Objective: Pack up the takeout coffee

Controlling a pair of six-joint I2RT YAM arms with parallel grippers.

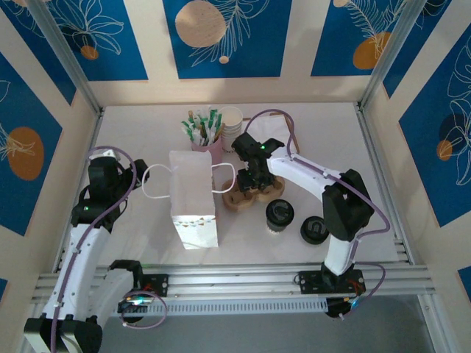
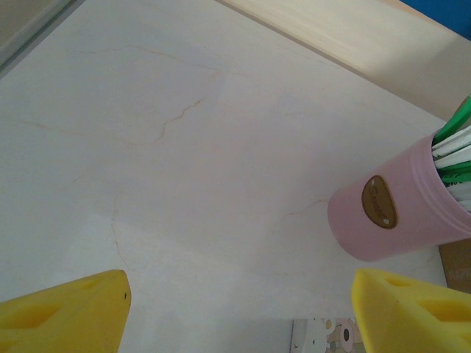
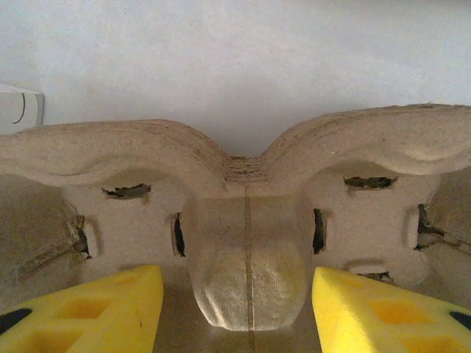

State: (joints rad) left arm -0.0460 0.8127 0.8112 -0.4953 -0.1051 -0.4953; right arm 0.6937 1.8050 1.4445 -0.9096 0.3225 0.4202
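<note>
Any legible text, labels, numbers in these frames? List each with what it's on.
None legible.
Brown oval label on the pink cup: script, too blurred to read.
Takeout coffee lid: any embossing too small to tell.

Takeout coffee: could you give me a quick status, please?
Left tool open, empty. Right tool open, straddling cup carrier. Takeout coffee on table, outside bag. Nothing blocks it.

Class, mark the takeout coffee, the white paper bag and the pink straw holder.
takeout coffee (image 1: 280, 213), top external view, on its black lid.
white paper bag (image 1: 193, 195), top external view, on its broad side.
pink straw holder (image 2: 412, 213), left wrist view, on its side wall.
</note>
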